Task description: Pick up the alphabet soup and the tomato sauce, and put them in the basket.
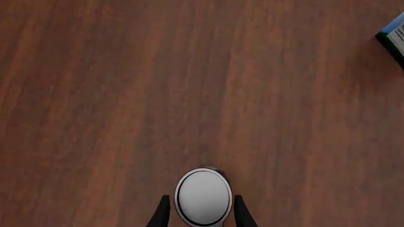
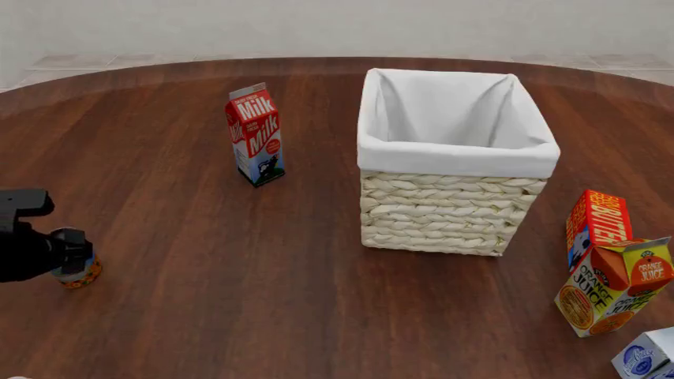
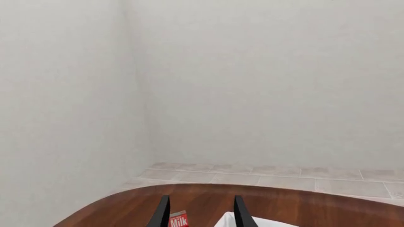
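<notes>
The alphabet soup [image 2: 78,271] stands upright on the table at the far left, its orange base band showing and its silver-grey top [image 1: 203,197] seen from above in the left wrist view. My left gripper [image 1: 201,198] is down over this can, one dark finger on each side and a thin gap to the can, so it is open. The basket [image 2: 453,213] stands right of centre, its white lining empty. My right gripper [image 3: 201,201] is open, raised and aimed over the basket's rim [image 3: 252,221]. The tomato sauce is out of view.
A milk carton [image 2: 255,134] stands left of the basket. At the right edge are a red butter box [image 2: 596,227], an orange juice carton [image 2: 616,286] and a small white-and-blue carton [image 2: 645,357]. A blue-green box corner [image 1: 394,37] shows in the left wrist view.
</notes>
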Tool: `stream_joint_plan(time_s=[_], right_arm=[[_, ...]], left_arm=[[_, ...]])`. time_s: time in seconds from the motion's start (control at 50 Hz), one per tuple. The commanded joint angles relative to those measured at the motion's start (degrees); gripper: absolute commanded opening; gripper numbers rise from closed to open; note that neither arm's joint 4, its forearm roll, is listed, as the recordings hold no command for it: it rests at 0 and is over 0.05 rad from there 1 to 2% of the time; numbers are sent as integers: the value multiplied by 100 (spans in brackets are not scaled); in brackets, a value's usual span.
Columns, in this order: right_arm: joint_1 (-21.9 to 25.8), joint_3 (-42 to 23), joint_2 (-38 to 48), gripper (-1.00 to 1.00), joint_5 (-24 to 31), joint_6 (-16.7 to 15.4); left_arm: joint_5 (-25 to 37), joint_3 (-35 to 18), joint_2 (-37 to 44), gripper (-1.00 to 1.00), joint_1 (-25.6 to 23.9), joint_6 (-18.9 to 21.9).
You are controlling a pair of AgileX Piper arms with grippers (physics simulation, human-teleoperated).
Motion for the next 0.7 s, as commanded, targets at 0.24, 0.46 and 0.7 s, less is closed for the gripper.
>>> stream_joint_plan(time_s=[0.24,0.46,0.7], right_arm=[[78,-31,-50,100,84,-55],[58,-23,-32,100,57,-53],[56,-9,-12,100,20,-52]], left_arm=[[-379,101,372,100,-22,-152],[-387,108,330,-100,-67,-321],[-326,114,191,-100,-71,-271]])
